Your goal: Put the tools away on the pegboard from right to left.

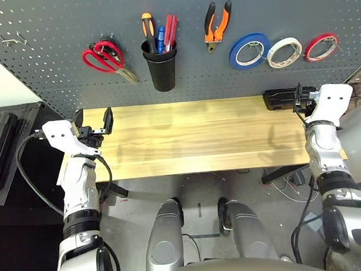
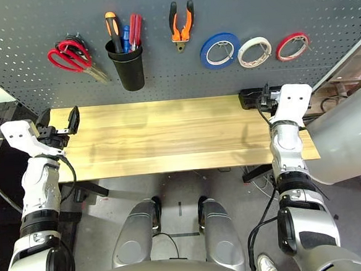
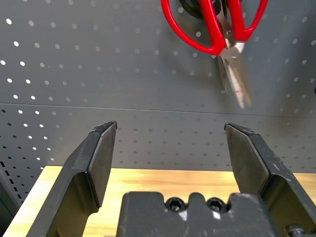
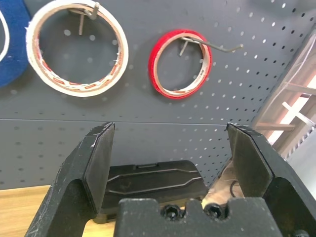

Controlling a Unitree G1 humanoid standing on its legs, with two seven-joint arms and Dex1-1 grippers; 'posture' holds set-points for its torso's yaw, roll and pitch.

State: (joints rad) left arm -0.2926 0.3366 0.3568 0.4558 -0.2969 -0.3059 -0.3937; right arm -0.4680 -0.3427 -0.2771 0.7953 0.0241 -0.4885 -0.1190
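1. My left jaws (image 3: 171, 133) are standing wide open with nothing between them, hovering over the left end of the desk (image 1: 187, 138) in front of the pegboard (image 1: 186, 42).
2. My right jaws (image 4: 171, 133) are also standing wide open and gripping nothing; they are hovering near the desk's right end, by a black case (image 4: 153, 185) that is resting there.
3. The whitish tape ring (image 4: 37, 52) is hanging from a metal hook on the pegboard, between the blue tape ring (image 1: 249, 51) and the red tape ring (image 4: 154, 66).
4. The orange-and-black-handled pliers (image 1: 217, 27) are hanging handles up, left of the blue ring.
5. The orange-and-black-handled screwdriver (image 1: 149, 29) is standing in the black cup (image 1: 162, 70) on the pegboard, handle up, beside a blue-handled tool (image 1: 161, 39) and red-handled tools (image 1: 170, 32).
6. The red-handled scissors (image 3: 212, 29) are hanging left of the cup, blades slanting down toward it, with black-handled scissors (image 1: 104, 41) showing behind them.
7. Both my forearms are reaching forward, well apart.
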